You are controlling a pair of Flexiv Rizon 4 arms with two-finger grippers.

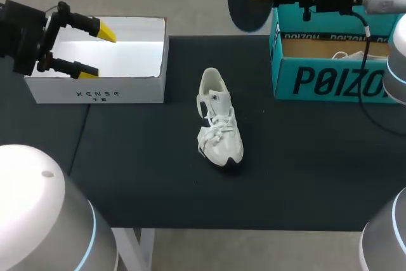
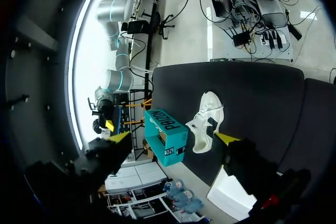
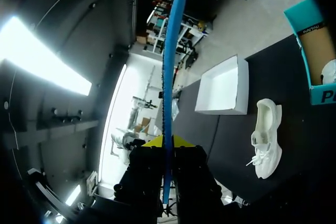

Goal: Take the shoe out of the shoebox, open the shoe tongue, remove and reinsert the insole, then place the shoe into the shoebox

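Jaws, left: our left gripper (image 1: 94, 50) has its yellow tips wide apart with nothing between them. It hangs over the white box (image 1: 95, 90) at our left end of the table (image 1: 139, 182).

Jaws, right: our right gripper (image 3: 165, 142) is pressed together on the insole (image 3: 167, 66), a thin blue sheet gripped near its middle. It is held well above the table, near the teal shoebox (image 1: 330, 80).

Item, the shoe (image 1: 219, 118): white and laced, resting on its sole in the middle of the table. It lies between the two boxes, touches neither, and no gripper holds it.

Item, teal shoebox contents: something white lies inside; we cannot tell what.

Hazards, as we judge them:
- The insole is held only near its middle, so it may bend or twist loose when it meets the shoe's opening.
- The shoe is free and our left gripper is well apart from it, so it may slide or tip when pushed.
- Slack laces may snag the insole's leading end.
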